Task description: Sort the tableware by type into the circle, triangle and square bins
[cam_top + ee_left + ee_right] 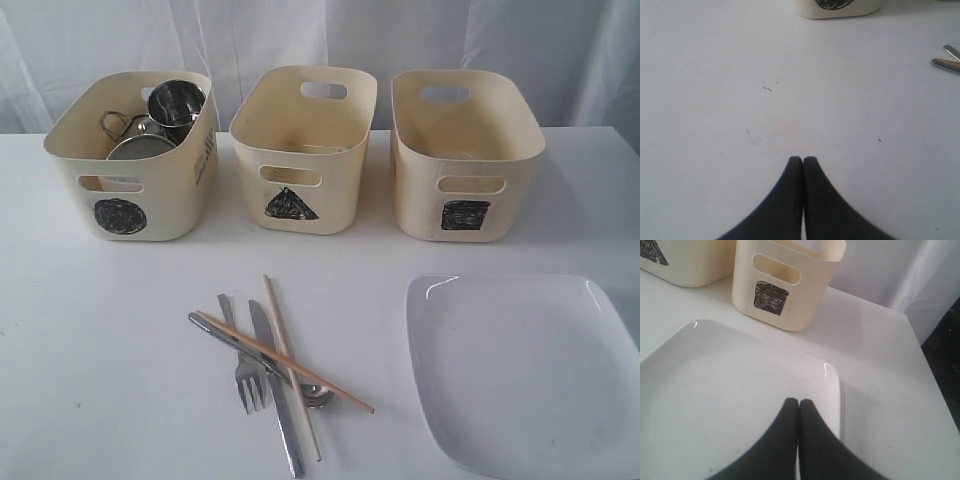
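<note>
Three cream bins stand in a row at the back: the circle bin on the left holds steel cups and bowls, the triangle bin stands in the middle, the square bin on the right. A fork, knife, spoon and wooden chopsticks lie crossed in front. The large white square plate lies at the front right. My left gripper is shut over bare table. Over the plate my right gripper hangs shut and empty, facing the square bin.
The white table ends close to the right of the plate, with a dark drop beyond its edge. A white curtain hangs behind the bins. Neither arm shows in the exterior view.
</note>
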You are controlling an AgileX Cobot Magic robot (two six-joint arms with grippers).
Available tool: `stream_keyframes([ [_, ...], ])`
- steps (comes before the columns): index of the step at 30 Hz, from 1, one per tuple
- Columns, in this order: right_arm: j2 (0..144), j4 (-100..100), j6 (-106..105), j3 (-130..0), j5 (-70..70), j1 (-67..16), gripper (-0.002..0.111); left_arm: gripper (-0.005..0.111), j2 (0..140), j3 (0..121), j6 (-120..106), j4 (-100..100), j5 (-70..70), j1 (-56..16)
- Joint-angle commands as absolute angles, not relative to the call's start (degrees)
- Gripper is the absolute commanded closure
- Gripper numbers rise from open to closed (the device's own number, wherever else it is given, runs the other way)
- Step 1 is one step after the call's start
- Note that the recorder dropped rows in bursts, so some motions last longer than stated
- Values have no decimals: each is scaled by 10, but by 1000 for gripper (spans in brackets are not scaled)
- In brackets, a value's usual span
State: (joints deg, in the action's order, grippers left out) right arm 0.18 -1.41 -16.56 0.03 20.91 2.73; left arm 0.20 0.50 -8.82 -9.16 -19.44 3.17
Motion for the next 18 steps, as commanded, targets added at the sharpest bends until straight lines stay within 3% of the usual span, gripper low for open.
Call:
stream_keyframes([
  [1, 0, -17, -164, 0, 201, 24, 108, 107, 0, 0, -90, -97, -199, 33],
  [13, 0, 51, -198, 0, 192, 24, 108, 107, 0, 0, -90, -95, -201, 33],
  [18, 0, -22, -151, 0, 11, 24, 108, 107, 0, 0, -90, -95, -201, 33],
])
